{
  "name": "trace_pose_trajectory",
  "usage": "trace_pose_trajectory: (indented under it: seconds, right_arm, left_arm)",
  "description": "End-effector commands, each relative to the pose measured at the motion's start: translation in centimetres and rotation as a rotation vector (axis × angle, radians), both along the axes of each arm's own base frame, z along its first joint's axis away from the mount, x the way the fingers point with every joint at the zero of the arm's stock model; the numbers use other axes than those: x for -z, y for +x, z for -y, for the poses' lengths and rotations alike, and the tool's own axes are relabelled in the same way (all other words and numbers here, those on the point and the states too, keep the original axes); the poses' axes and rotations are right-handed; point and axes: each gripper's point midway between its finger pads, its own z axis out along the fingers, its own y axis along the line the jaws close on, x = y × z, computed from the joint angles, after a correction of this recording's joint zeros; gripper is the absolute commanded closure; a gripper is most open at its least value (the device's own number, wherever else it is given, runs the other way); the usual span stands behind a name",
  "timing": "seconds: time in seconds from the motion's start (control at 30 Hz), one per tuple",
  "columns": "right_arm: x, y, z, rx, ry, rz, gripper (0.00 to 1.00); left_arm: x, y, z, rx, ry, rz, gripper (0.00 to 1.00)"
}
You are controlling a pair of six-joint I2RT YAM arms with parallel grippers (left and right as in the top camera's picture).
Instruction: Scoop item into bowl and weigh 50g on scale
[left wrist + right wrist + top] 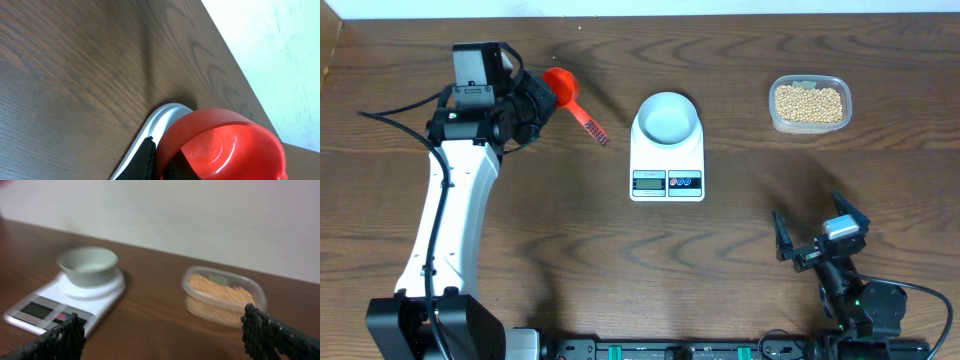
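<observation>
The pale bowl [667, 115] stands empty on the white scale [650, 160] at the table's middle; both show in the right wrist view, the bowl [87, 265] on the scale [47, 311]. The tan beans [809, 103] fill a clear tub at the back right, also seen in the right wrist view [220, 291]. My left gripper [535, 98] is shut on the cup rim of a red scoop [563, 85], one finger inside and one outside [160, 160]; the scoop [230, 145] is empty. My right gripper [817, 240] is open and empty near the front right [162, 335].
The scoop's handle [592, 128] points toward the scale. The table's far edge runs just behind the scoop and meets a pale wall [280, 45]. The clear tub's rim [772, 100] lies right of the scale.
</observation>
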Motion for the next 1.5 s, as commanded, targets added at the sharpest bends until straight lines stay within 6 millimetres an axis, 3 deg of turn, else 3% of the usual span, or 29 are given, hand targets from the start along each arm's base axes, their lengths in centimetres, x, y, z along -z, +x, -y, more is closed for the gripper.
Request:
trace_pose_trajectory:
  seconds: [0.0, 0.27, 0.5, 0.63, 0.77, 0.87, 1.1, 1.4, 1.47]
  right_arm:
    - [-0.9, -0.8, -1.9, -0.112, 0.162, -0.032, 0.01]
    - [-2.1, -1.8, -3.9, -0.246, 0.283, -0.104, 0.01]
    - [-8.2, -2.0, -6.0, -0.394, 0.29, -0.161, 0.01]
    - [-12.1, -1.3, -8.5, -0.608, 0.301, -0.256, 0.01]
    - [-14.0, -0.1, -10.0, -0.771, 0.34, -0.374, 0.01]
    - [-14.0, 2.0, -10.2, -0.798, 0.386, -0.475, 0.01]
    - [-11.4, 6.6, -10.0, -0.75, 0.521, -0.672, 0.01]
    - [-10.9, 9.4, -9.7, -0.659, 0.655, -0.741, 0.01]
    - [-11.1, 9.3, -10.1, -0.674, 0.641, -0.728, 0.06]
  left_arm:
    - [-0.3, -0.1, 0.8, -0.031, -0.06, -0.022, 0.93]
    - [-0.3, -0.3, 1.8, -0.162, -0.191, -0.092, 0.93]
    - [-0.5, -0.8, 4.4, -0.165, -0.293, -0.142, 0.93]
    - [-0.5, -1.1, 5.7, -0.209, -0.352, -0.185, 0.93]
    - [-0.5, -1.4, 6.7, -0.241, -0.394, -0.216, 0.93]
    - [-0.5, -1.5, 7.4, -0.26, -0.42, -0.236, 0.93]
    - [-0.5, -1.9, 8.7, -0.242, -0.421, -0.246, 0.93]
    - [-0.3, -2.7, 10.8, -0.224, -0.408, -0.264, 0.93]
    - [-0.2, -3.0, 11.6, -0.212, -0.409, -0.274, 0.93]
